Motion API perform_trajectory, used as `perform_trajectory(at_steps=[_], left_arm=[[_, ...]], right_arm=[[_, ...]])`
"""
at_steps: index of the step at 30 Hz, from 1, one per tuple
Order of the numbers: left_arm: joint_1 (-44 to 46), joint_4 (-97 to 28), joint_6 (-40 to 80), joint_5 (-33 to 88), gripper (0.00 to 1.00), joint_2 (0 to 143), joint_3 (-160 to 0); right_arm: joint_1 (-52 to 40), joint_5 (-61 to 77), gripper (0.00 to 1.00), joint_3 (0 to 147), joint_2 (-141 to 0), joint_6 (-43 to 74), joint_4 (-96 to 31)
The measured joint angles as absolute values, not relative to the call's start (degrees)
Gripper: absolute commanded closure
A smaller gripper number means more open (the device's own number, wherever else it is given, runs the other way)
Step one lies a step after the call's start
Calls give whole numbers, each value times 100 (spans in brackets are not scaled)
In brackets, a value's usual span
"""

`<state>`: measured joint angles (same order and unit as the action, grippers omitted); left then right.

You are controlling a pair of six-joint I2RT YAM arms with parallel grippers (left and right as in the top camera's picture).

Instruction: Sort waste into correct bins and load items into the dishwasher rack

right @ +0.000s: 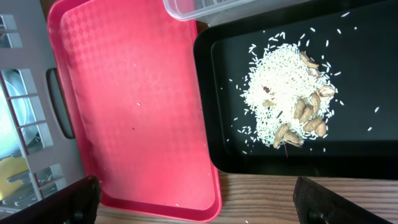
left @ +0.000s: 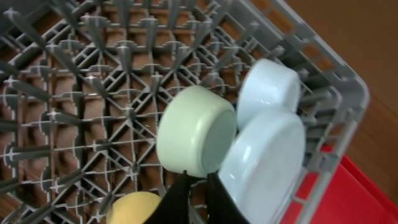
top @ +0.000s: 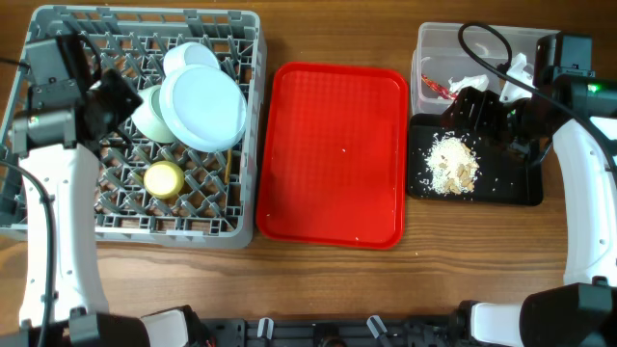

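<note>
Dishwasher rack (top: 249, 198) rim just beside red tray (top: 333, 154), left fingers (left: 171, 205) closed above rack, right fingers (right: 62, 202) spread wide

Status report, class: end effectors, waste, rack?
Right end effector wide open, empty, above shallow black rectangular tray holding beige food scraps. Left end effector over grey plastic dishwasher rack, nearly closed. No obstruction seen.

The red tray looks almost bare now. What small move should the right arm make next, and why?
Probably lift the right gripper straight up and clear. Its jaws stand wide open and empty, the food scraps already lie in the black tray, the wrapper in the clear tub, and the red tray holds only specks.
</note>
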<state>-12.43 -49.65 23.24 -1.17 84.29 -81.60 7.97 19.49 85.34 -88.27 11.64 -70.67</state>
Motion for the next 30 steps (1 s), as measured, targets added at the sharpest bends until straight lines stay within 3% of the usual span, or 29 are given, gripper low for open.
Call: perform_trajectory(at_steps=[5,9,21,26,28,30], left_arm=[[-1404,-4768,2477,178,96,9236,-8160],[-1389,-4410,2471,1494,96,9924,-8160],[-996,-3719,2150,4257,96,10020,-8160],[-779,-3701,1994,4799,86,10020,-8160],[-646,-3699,1804,5085,89,10020,-8160],[-558,-3627,1737,5251,85,10020,-8160]], right_arm=[[797,1949,0,8534,-8827,1164,-7089],[797,1949,0,8532,-8827,1164,-7087],[797,1949,0,8532,-8827,1164,-7091],[797,1949,0,8532,-8827,1164,-7091],[797,1949,0,8532,-8827,1162,-7091],[797,1949,0,8532,-8827,1162,-7091]])
